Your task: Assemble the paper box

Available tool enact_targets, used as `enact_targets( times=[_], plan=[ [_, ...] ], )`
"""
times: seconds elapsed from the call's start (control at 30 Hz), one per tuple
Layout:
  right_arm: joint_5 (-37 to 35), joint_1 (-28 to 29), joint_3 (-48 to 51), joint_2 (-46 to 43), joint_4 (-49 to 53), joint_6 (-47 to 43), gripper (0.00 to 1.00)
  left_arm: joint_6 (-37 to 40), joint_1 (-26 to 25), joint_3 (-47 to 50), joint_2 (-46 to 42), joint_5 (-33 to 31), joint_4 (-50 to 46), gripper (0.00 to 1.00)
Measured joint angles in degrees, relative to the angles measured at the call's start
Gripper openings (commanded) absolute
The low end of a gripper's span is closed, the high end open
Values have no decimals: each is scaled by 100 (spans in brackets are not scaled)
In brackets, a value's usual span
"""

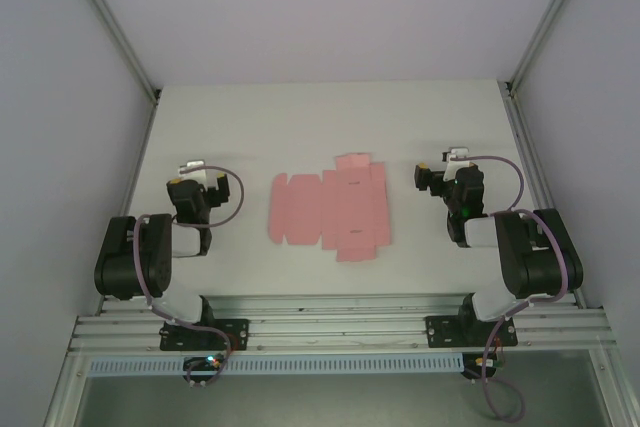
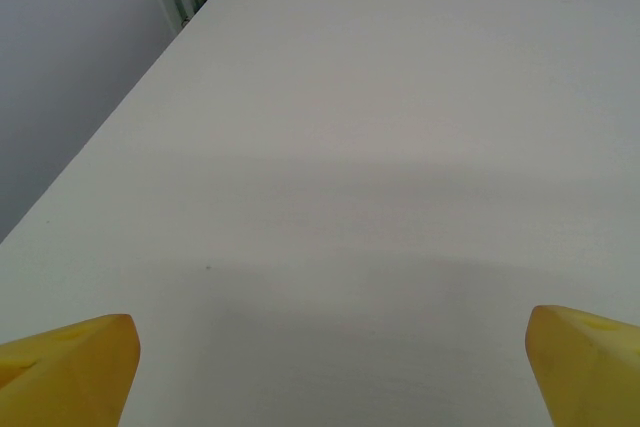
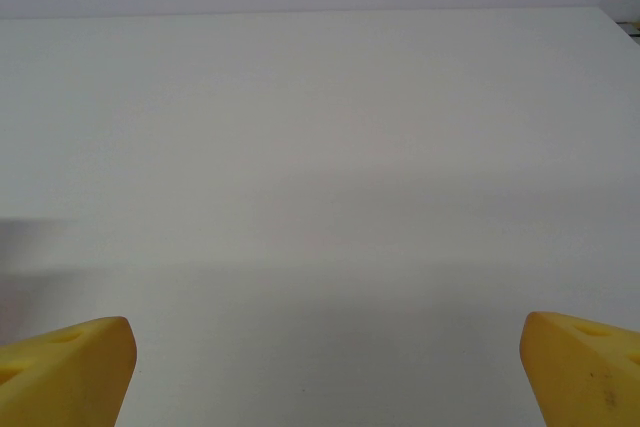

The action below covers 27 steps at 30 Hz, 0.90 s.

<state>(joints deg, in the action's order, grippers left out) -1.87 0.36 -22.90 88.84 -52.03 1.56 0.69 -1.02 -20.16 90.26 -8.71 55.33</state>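
A flat pink die-cut cardboard sheet (image 1: 330,209) lies mid-frame on the white table (image 1: 330,117). The left gripper (image 2: 330,335) and the right gripper (image 3: 328,332) flank it, both spread wide and empty.

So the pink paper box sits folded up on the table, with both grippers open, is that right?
Not quite: the top external view shows the paper box lying flat and unfolded on the table. The left gripper and right gripper are open.

Open table (image 1: 300,122) around flat paper box (image 1: 330,209)
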Motion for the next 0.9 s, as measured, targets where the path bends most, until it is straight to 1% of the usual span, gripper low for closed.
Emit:
enact_targets(
  times=[0.27,0.33,0.43,0.53,0.7,0.8,0.9],
  plan=[
    [-31,2,0,-28,44,17,100,46,-17,-74,-195,107,-289,100],
    [-57,2,0,-122,179,20,100,48,-17,-111,-251,107,-367,100],
    [-103,4,-92,-387,634,24,100,63,-42,-243,-431,101,-748,100],
    [-201,70,-299,-789,1222,24,100,109,-131,-380,-817,103,-1189,100],
    [-345,321,-861,-1617,2465,195,100,35,-313,-938,-1421,105,-2304,100],
    [-461,584,-1220,-1980,3171,431,100,-201,-455,-1403,-1576,116,-3126,100],
    [-544,1032,-1480,-2210,3799,761,100,-529,-739,-1834,-1652,236,-3963,100]
  ],
)
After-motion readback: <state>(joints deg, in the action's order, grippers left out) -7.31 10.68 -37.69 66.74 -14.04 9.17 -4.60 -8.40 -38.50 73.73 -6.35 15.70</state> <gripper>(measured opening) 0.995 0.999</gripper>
